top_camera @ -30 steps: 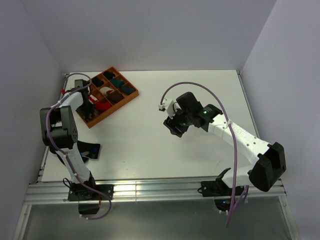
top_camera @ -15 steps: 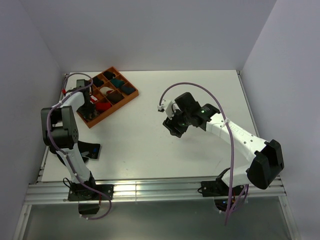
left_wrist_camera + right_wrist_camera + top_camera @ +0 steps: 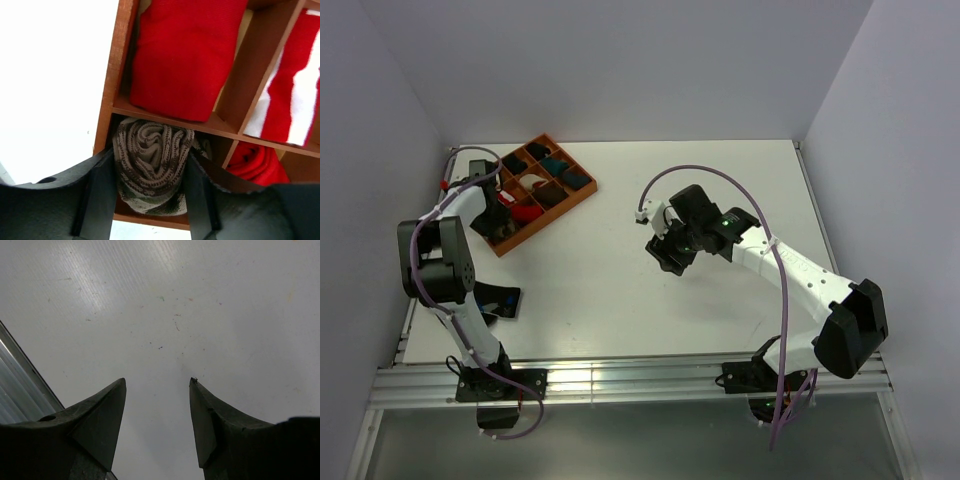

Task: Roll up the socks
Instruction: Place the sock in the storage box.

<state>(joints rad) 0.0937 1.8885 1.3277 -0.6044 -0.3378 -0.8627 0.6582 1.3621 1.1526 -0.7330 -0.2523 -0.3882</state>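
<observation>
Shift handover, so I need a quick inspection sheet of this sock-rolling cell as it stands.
Surface: white table, faint specks.
Job's things: tan-brown sock roll sits in a corner compartment of the orange tray.
Clutter: red fold and red-white striped piece in neighbouring compartments; dark object near the left arm.
Grippers: left gripper fingers flank the roll, grip unclear; right gripper open over bare table.
Cables: purple cable loops on each arm.
Surroundings: plain walls, metal rail at the near edge.
</observation>
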